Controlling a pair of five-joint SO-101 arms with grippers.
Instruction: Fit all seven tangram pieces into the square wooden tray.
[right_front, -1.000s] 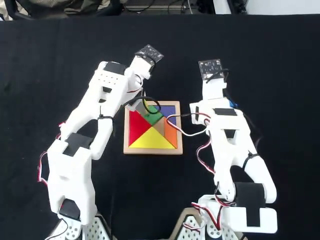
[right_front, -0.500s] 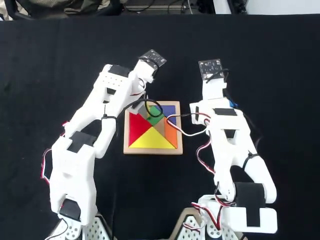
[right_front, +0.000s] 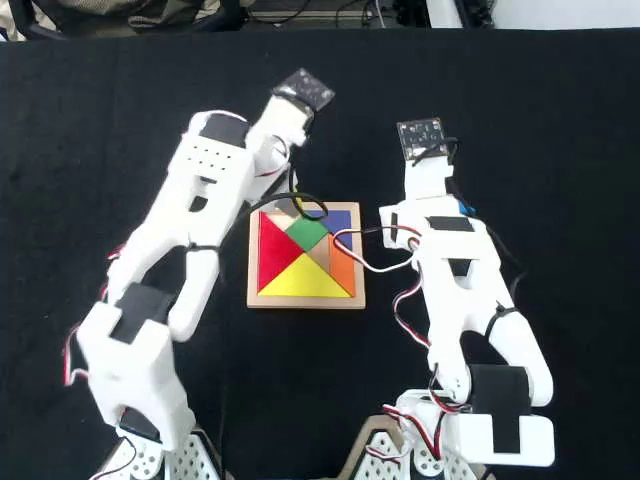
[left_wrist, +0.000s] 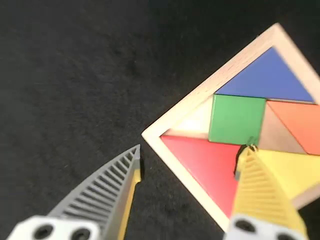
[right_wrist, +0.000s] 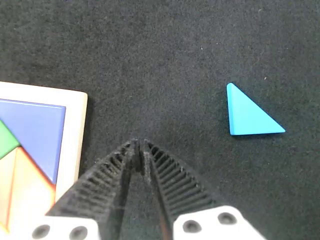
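Hovering above a corner of the tray (left_wrist: 187, 105), the left end effector (left_wrist: 192, 150) is spread wide and holds nothing. Its grey finger (left_wrist: 112, 182) is over the black surface (left_wrist: 75, 75) outside the rim. Its yellow finger (left_wrist: 255, 185) is over the spot where the red triangle (left_wrist: 200, 160) meets the green square (left_wrist: 236, 120). Also in the tray lie a blue triangle (left_wrist: 267, 80), an orange piece (left_wrist: 297, 122), a tan piece (left_wrist: 277, 137) and a yellow triangle (left_wrist: 295, 170). A pale triangular patch (left_wrist: 195, 120) shows beside the green square at that corner. The right end effector (right_wrist: 138, 145) is pinched together on nothing, over the surface just beside the tray's edge. The cyan triangle (right_wrist: 247, 117) lies flat on the surface, well apart from the tray.
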